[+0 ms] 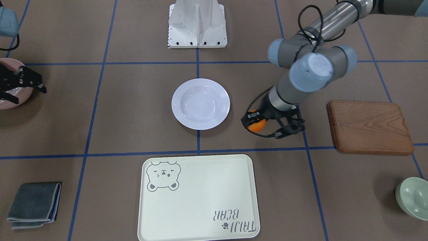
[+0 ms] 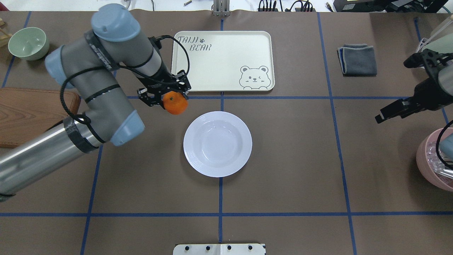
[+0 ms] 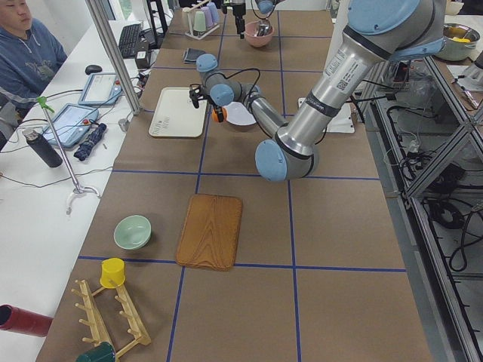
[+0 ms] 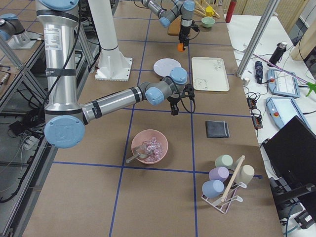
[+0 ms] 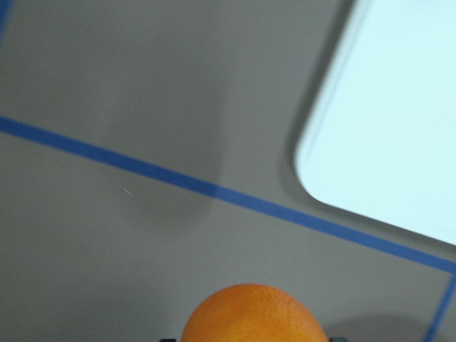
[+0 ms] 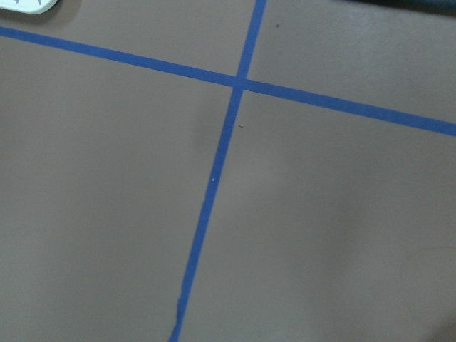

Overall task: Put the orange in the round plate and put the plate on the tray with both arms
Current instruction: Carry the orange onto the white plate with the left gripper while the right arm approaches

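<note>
My left gripper (image 2: pixel 170 100) is clamped on the orange (image 2: pixel 175 104), held high so I'd clear the plate (image 2: pixel 245 142) rim.

Left tool (image 2: pixel 169 100) grips orange (image 2: pixel 176 104); right tool (image 2: pixel 393 92) spread wide.

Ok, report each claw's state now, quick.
Left claw: shut on the small round bright-orange orange.
Right claw: open, holding nothing.

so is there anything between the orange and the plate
Nothing: only bare brown table cover lies between the orange, held in the left gripper, and the plate. The overhead view shows it best.
</note>
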You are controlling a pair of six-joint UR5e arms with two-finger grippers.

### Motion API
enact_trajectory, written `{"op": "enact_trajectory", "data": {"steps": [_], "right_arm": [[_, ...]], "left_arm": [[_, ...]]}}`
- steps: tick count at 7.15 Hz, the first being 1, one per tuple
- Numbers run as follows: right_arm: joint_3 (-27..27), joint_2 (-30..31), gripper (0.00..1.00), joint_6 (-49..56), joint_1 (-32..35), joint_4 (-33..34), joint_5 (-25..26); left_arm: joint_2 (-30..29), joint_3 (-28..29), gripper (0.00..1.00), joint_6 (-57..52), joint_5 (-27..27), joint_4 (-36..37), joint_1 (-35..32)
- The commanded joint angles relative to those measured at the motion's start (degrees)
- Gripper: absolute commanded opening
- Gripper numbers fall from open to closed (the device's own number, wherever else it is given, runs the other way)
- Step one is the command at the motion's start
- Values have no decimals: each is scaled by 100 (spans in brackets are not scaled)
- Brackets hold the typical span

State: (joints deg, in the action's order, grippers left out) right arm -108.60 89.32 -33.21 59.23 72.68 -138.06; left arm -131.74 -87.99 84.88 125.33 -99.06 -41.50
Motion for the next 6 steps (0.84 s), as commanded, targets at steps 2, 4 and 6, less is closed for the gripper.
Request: {"op": "enact_trajectory", "data": {"steps": [2, 4, 6], "right_arm": [[154, -562, 100, -2148, -920, -773, 51], [278, -958, 100, -2408, -1290, -764, 43], [689, -1712, 100, -3055, -1598, -755, 25]], "left_arm": [[-475, 79, 0, 503, -1112, 80, 1097], [-667, 464, 0, 486, -1336, 54, 1258], [-687, 607, 0, 451, -1494, 45, 1310]]}}
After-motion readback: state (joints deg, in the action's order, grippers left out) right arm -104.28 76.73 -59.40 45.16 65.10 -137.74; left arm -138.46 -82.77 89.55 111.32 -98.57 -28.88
